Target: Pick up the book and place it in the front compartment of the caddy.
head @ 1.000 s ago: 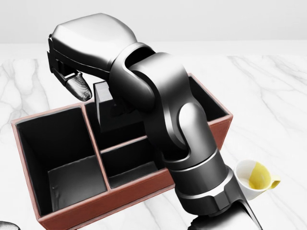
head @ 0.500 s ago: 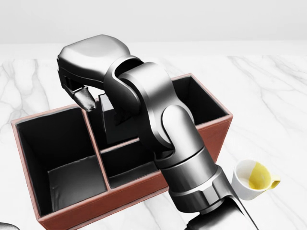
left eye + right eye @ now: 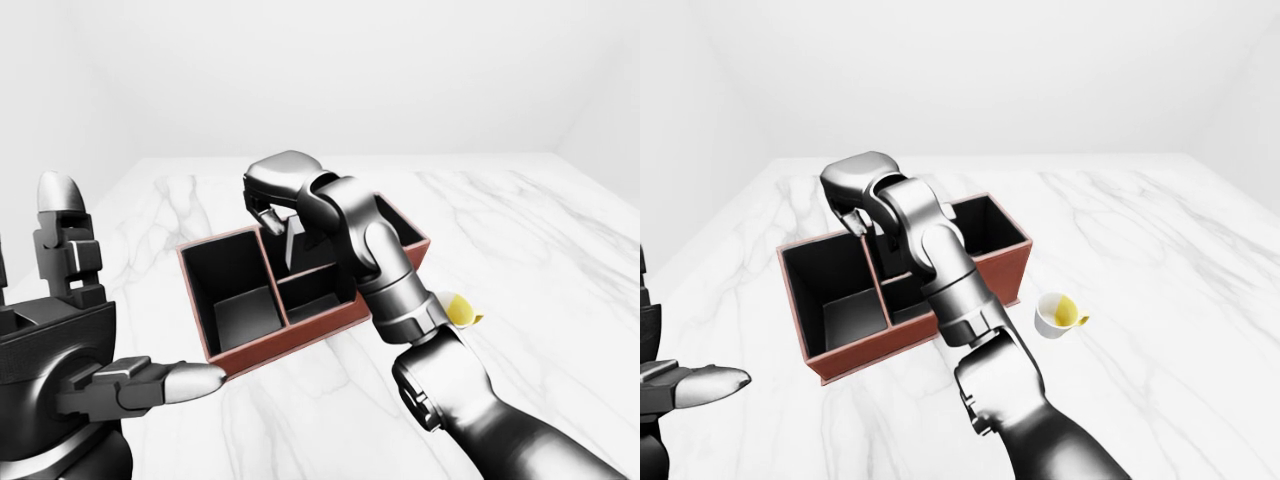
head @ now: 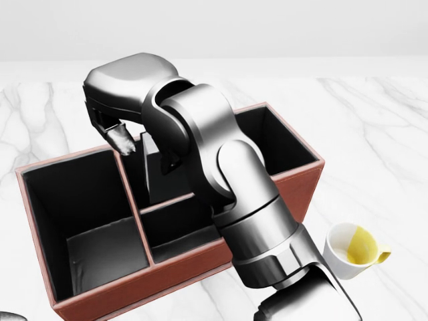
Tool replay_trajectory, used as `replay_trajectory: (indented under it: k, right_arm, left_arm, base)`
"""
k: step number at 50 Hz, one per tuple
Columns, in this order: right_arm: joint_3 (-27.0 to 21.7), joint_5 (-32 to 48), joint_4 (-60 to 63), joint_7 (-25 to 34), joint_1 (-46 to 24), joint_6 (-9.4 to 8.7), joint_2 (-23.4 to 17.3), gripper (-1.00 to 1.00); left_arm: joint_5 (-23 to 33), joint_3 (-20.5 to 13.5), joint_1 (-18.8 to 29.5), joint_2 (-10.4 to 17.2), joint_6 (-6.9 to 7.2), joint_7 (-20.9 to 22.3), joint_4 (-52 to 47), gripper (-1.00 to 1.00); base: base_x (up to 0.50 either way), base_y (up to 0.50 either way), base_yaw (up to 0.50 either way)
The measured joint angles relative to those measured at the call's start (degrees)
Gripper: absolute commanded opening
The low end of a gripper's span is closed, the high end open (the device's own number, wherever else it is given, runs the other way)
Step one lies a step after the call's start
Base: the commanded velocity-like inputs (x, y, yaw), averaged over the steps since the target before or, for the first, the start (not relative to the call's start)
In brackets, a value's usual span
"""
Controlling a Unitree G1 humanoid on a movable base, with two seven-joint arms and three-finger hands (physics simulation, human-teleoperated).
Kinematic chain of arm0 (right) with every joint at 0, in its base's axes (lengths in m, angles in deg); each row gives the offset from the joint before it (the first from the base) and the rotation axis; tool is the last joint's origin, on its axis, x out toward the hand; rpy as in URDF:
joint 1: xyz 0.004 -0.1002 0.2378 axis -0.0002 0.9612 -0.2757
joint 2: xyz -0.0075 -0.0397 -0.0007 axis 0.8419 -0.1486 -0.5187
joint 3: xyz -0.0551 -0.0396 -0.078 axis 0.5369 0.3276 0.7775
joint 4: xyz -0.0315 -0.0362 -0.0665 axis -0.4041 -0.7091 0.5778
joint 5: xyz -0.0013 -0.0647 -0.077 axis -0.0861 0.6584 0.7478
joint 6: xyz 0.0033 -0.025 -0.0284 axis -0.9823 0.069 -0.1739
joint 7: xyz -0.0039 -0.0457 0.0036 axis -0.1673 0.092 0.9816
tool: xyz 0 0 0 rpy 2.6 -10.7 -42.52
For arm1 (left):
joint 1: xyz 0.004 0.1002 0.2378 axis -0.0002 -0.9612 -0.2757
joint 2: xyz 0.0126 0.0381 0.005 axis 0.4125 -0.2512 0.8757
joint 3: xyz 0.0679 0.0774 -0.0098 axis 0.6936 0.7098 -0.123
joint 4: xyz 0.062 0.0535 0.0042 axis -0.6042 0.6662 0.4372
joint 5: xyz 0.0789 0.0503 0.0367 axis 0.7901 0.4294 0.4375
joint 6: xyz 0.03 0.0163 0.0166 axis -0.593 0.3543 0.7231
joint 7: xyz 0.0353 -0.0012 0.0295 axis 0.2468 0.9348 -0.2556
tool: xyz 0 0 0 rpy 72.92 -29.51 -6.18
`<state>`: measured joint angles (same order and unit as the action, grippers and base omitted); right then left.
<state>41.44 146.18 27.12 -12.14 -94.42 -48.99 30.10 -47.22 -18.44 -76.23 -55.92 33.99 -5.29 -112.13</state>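
I am holding the right hand [image 4: 124,100] over the caddy [image 4: 281,184], knuckles up and fingers [image 4: 121,137] curling down toward the divider between its compartments. I cannot tell how tightly those fingers are closing, because the palm and forearm are covering the grip. Just below them, the book [image 4: 152,175] is standing nearly upright as a dark slab, its long axis running up and down, with its lower end already inside the middle part of the caddy. The fingers are sitting at its top edge, but whether they are actually gripping it or only touching it I cannot say.

So the book is lying straight beneath the hand, and my reading is that the next move is a matter of lowering along that upright axis. Which section counts as the front compartment I am judging only loosely; the small cell toward the bottom of the head view looks the likeliest.

My left hand [image 3: 95,350] is hanging well apart at the left of the left-eye view, fingers spread and holding nothing. A white cup [image 4: 349,250] with something yellow inside is sitting on the marble worktop [image 4: 374,120] near the caddy's right end.
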Motion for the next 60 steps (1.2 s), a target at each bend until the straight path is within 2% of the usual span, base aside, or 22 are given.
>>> replay_trajectory:
  k: [30,60]
  right_arm:
    - [0.01,2.06,-5.2,-5.15,-3.03,0.0,0.88,-1.0]
    - [0.93,7.46,-14.06,-23.33,-3.87,0.0,1.28,-1.0]
  left_arm:
    - [0.47,0.7,-0.22,-0.13,0.0,0.22,-0.06,1.0]
    - [0.54,0.75,-0.31,-0.19,0.0,0.41,-0.24,1.0]
  base:
    - [0.0,0.0,0.0]
    - [0.0,0.0,0.0]
